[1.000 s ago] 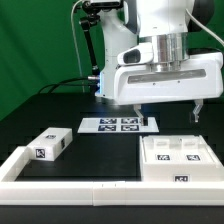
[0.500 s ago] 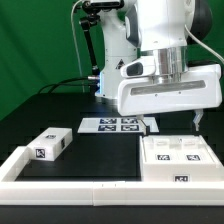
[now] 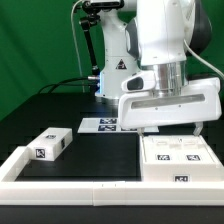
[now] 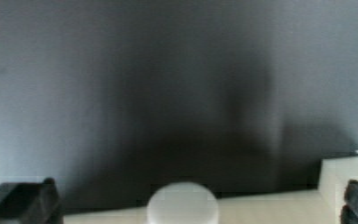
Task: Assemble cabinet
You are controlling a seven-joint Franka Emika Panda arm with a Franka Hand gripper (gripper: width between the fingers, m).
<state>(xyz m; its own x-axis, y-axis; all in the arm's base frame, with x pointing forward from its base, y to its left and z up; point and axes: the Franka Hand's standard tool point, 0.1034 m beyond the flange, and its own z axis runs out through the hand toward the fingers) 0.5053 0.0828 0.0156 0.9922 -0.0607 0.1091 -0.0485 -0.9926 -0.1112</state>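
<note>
The cabinet [image 3: 178,161] is a white blocky box with black-and-white tags, standing at the front of the table on the exterior view's right. My gripper [image 3: 171,130] hangs just behind its far edge. The jaws stand wide apart with nothing between them. In the wrist view my gripper [image 4: 190,203] shows only as dark fingertips [image 4: 19,201] at the two lower corners. A pale blurred surface of the cabinet [image 4: 274,208] and a white rounded shape [image 4: 181,205] lie between them. A small white tagged panel block [image 3: 48,143] lies on the exterior view's left, far from the gripper.
The marker board [image 3: 112,125] lies flat on the black table behind the gripper. A white rail frame [image 3: 60,184] edges the table's front and left side. The arm's base and cables [image 3: 100,50] stand at the back before a green backdrop.
The gripper has come down and shifted slightly toward the exterior view's right, from over the marker board's edge to just behind the cabinet. The jaws stayed wide apart. The parts have not moved.
</note>
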